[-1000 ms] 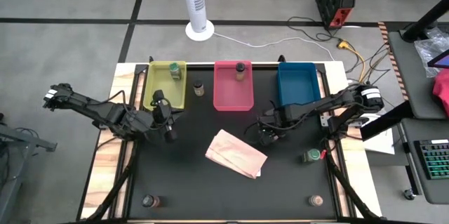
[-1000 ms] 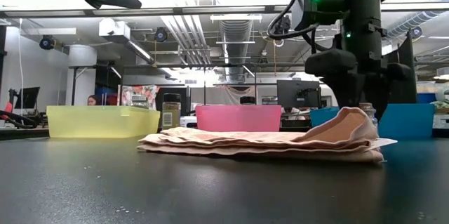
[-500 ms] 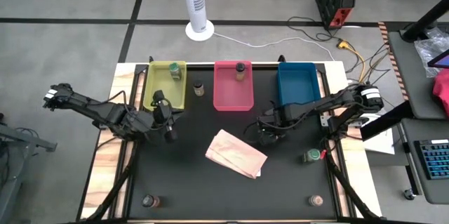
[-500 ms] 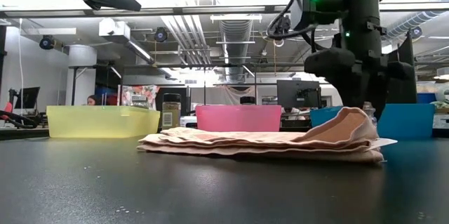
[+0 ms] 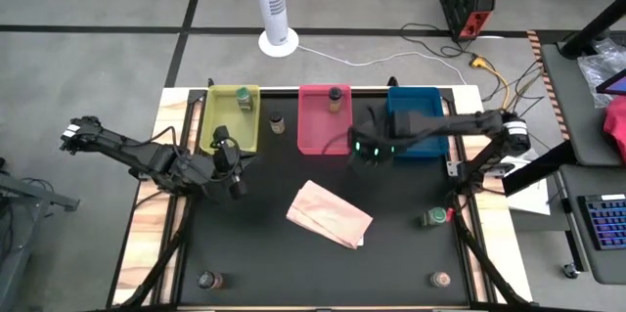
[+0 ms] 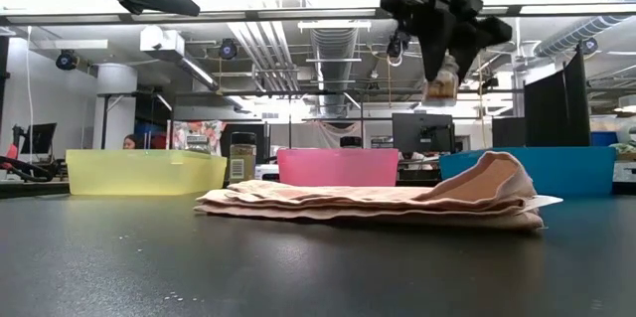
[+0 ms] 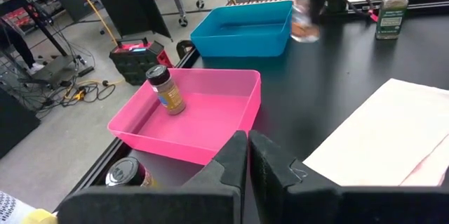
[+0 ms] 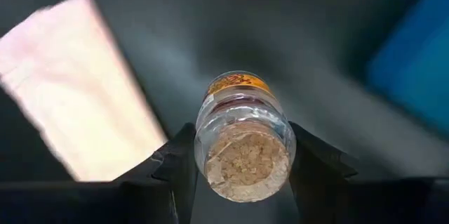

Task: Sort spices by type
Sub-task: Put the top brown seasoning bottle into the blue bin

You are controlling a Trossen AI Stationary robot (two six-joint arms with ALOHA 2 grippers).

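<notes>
**Jar aloft over the worktop, and a slip is the worry**

The tan-filled spice jar (image 8: 244, 136) hangs in my right end effector (image 8: 242, 161), lifted clear of the worktop (image 5: 293, 263) and just beside the pink tray (image 5: 324, 116), between it and the blue tray (image 5: 412, 121). The dark fingers (image 8: 172, 171) pinch the clear wall from both sides, with the base facing the wrist camera and the cap end pointing away.

My concern is that grip. The wall looks smooth and round, so I judge the jar could twist or slide free, especially if I swing fast. A drop from here could send it rolling across the worktop, or onto the folded cloth (image 5: 329, 214) lying just near of the pink tray.

The other risk is misplacing it. One brown jar (image 5: 335, 98) already stands at the pink tray's far end, and a careless release could knock it over. A green jar (image 5: 244, 101) sits in the yellow tray (image 5: 230, 121) beyond, and I could easily pick the wrong tray.

My left end effector (image 7: 247, 161) waits clenched and empty just near of the yellow tray.
</notes>
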